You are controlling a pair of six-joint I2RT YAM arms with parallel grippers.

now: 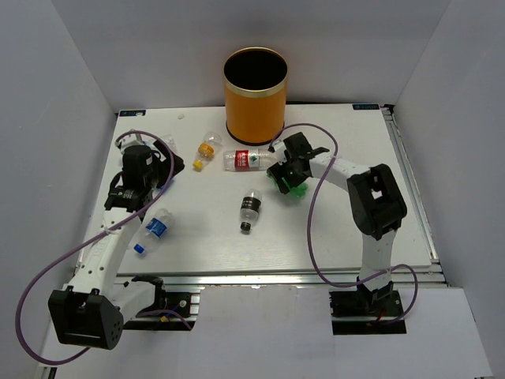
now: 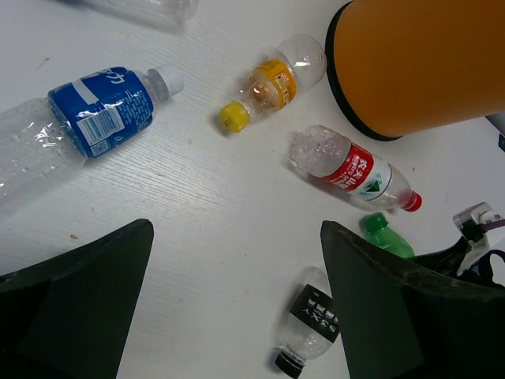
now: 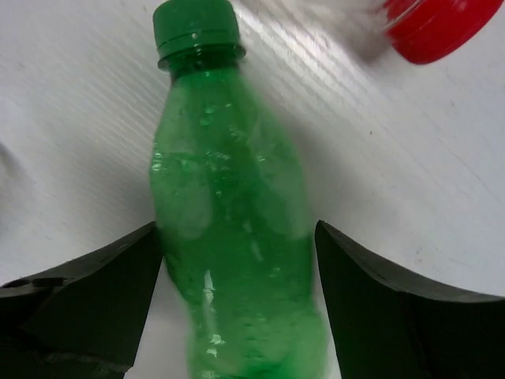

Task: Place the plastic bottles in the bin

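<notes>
Your right jaws sit at the green bottle [image 1: 293,189], near the bin [image 1: 254,103], seen from above. Left wrist: left jaws gape, empty. Right wrist: they flank the bottle on the desk [image 3: 79,118]; gripped or not, I cannot tell. Next, clamp firmly, then lift to the bin.
</notes>
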